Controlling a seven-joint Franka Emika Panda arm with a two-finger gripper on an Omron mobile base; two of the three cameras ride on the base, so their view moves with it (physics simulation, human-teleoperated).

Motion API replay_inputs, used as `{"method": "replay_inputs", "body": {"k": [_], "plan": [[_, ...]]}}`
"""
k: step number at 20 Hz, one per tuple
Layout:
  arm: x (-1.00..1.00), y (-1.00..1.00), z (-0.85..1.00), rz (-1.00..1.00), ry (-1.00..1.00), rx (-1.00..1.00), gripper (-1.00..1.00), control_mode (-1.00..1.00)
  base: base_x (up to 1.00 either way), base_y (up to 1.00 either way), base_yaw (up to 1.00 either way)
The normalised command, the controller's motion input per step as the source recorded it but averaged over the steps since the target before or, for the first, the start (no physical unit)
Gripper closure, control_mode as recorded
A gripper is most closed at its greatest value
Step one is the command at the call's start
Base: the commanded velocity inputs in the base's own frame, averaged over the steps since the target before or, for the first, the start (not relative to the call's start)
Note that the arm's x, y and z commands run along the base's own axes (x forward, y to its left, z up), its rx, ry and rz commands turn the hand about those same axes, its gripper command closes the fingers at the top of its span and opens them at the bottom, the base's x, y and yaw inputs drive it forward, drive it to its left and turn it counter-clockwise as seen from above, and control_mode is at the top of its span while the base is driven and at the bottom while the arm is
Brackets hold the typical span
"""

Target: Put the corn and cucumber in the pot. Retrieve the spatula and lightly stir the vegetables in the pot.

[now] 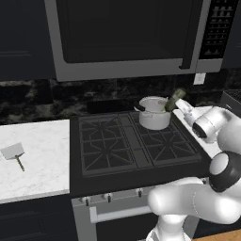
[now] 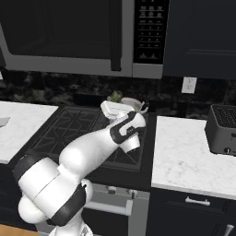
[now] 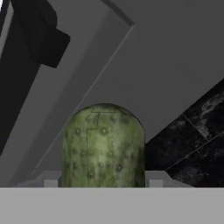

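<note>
Over stove: one pot [image 1: 154, 114] | one cucumber [image 3: 103, 146], end effector [image 1: 177, 97] clamped on it | Left of stove, on the white table: one spatula [image 1: 14, 153]

1. The cucumber [image 1: 174, 99] is a short, dark olive-green cylinder with a rounded end and a bumpy skin. It hangs tilted in the air above the right rim of the pot, its upper end leaning right. In the hand view the cucumber [image 3: 103, 146] stands upright between the jaws, which close on its sides.
2. The pot [image 1: 153, 113] is round, silvery-grey and straight-sided, with a pale rim and a short black handle on its left. It stands upright on the rear right burner of the stove.
3. The spatula [image 1: 15, 154] lies flat on the white table left of the stove, its light grey squarish blade to the upper left and its thin dark handle pointing lower right.
</note>
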Motion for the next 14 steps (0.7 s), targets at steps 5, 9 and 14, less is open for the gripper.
{"method": "replay_inputs", "body": {"k": [5,9,14], "plan": [[0.45,-0.05,-0.14,-0.2,-0.01,0.0,1.0,-1.0,0.0,0.0,0.0],[0.41,-0.04,-0.27,-0.21,0.0,-0.03,1.0,-1.0,0.0,0.0,0.0],[0.46,-0.01,-0.1,-0.16,0.0,-0.01,1.0,-1.0,0.0,0.0,0.0]]}}
